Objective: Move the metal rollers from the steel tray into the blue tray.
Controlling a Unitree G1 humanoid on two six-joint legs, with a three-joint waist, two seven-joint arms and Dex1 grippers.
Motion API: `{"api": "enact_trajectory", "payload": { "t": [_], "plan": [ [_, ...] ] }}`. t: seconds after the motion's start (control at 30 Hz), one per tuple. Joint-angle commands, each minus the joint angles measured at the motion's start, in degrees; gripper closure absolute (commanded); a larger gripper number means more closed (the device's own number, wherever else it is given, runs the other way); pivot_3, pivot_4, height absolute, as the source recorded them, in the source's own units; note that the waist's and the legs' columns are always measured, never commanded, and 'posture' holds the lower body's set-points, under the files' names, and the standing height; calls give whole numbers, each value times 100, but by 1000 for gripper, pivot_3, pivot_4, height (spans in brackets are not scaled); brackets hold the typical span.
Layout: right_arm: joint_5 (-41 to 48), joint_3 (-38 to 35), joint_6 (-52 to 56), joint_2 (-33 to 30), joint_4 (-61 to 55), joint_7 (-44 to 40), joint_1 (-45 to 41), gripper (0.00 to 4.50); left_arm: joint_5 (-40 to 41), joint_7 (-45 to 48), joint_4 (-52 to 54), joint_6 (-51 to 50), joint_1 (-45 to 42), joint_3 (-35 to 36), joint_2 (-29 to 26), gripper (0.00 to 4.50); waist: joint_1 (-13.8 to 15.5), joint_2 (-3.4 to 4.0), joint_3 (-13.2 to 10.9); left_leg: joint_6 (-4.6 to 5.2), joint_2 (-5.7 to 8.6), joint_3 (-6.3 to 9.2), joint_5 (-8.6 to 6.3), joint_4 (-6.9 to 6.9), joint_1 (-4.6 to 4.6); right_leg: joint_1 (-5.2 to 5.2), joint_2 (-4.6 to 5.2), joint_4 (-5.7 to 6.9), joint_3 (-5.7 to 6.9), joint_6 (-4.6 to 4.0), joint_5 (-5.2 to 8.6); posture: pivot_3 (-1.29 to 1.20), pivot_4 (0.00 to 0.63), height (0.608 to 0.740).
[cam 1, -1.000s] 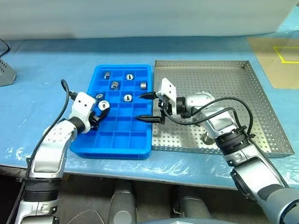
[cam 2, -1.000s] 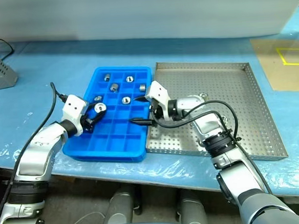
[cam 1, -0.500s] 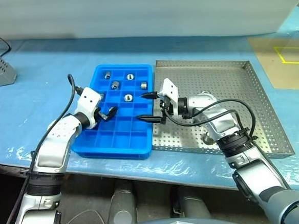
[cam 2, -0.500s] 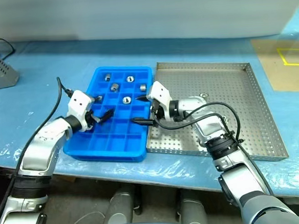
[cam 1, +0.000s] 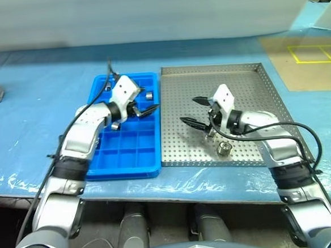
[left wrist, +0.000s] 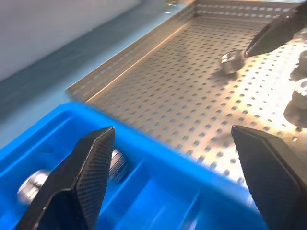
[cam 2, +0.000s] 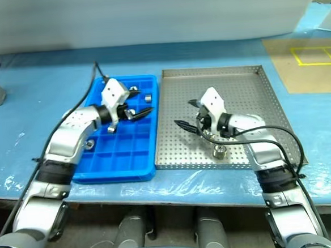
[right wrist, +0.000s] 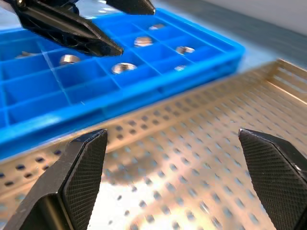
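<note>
Field note, my read from the head pair and both wrist cams.

Right gripper (cam 1: pixel 194 110) hangs over the middle of the steel tray (cam 1: pixel 247 68), jaws spread wide, nothing between them. Left gripper (cam 1: pixel 142 105) is over the far end of the blue tray (cam 1: pixel 123 172), near the edge that faces the steel tray; jaws also well apart and holding nothing.

Rollers left in the steel tray: I count at least 2. 1 roller (cam 1: pixel 223 149) stands upright, hollow end up, close to the tray's near rim. It sits just under my right forearm, on the near side of the right fingertips and back toward the wrist. A second roller (left wrist: pixel 230 61) lies by the tip of the right finger in the left wrist view; I cannot tell if they touch. Several rollers (right wrist: pixel 123 67) already sit in the blue tray's far compartments.

Judgement: the right arm is plainly the nearer one; the left would have to cross the blue tray's rim. The upright roller is behind the claw's tips, so I expect to draw the right hand back and down before closing. Its axis is vertical, so a grip across the sides should do.
</note>
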State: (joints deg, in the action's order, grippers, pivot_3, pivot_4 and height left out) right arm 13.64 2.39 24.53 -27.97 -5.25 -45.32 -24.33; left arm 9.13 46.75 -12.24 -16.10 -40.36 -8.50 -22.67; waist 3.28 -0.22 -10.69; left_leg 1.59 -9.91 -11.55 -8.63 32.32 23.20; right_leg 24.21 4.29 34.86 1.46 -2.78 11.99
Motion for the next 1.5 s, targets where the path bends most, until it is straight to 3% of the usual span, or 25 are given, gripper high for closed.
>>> {"api": "enact_trajectory", "payload": {
  "t": [0.03, 0.27, 0.4, 0.83, 1.0, 1.13, 1.5],
  "plan": [
    [122, -314, 203, -156, -749, 250, 307, 0, 61, 374, -364, 408, -406, -114, 227, 419, -104, -1, 0, 1, 1, 0, 0, 0, -1, -1, 0, 0, 0, 0, 0, -285, 150, 740],
    [147, -466, 550, -147, -1511, 725, 824, 0, 6, 1230, -778, 920, -608, -407, 411, 419, -420, 0, 1, 6, -1, -4, -3, 0, -2, 0, -4, -5, -1, 0, 0, -380, 150, 740],
    [153, -520, 649, -157, -1625, 884, 1001, 0, 15, 1354, -947, 978, -604, -374, 432, 419, -441, 0, 1, 6, -3, -4, -3, 3, -5, -2, -5, -4, 0, 0, 0, -391, 150, 740],
    [231, -811, 829, -394, -1964, 1085, 1348, 0, -778, 1259, -3743, 2298, -1800, -755, 1701, 419, -436, 0, 2, 46, 4, -4, -28, 48, 7, -23, 3, -12, -2, 4, -3, -474, 150, 740],
    [281, -890, 927, -360, -2176, 1272, 1565, 0, -1086, 1269, -4822, 2600, -2202, -722, 1845, 419, -572, 0, 2, 47, 4, -4, -28, 46, 5, -23, 1, -14, -1, 11, -4, -509, 150, 740],
    [278, -905, 946, -400, -2284, 1335, 1752, 0, -1154, 1585, -5006, 2826, -2136, -719, 1840, 419, -590, 0, 1, 48, 5, -3, -29, 46, 7, -22, 1, -18, 0, 14, -4, -518, 150, 740],
    [140, -773, 890, -499, -2120, 1339, 1766, 0, -1509, 1040, -5447, 2930, -2148, -696, 2265, 419, -581, 0, 1, 65, 9, -2, -40, 68, 21, -25, 5, -22, 0, 15, -5, -510, 150, 740]
  ]
}}
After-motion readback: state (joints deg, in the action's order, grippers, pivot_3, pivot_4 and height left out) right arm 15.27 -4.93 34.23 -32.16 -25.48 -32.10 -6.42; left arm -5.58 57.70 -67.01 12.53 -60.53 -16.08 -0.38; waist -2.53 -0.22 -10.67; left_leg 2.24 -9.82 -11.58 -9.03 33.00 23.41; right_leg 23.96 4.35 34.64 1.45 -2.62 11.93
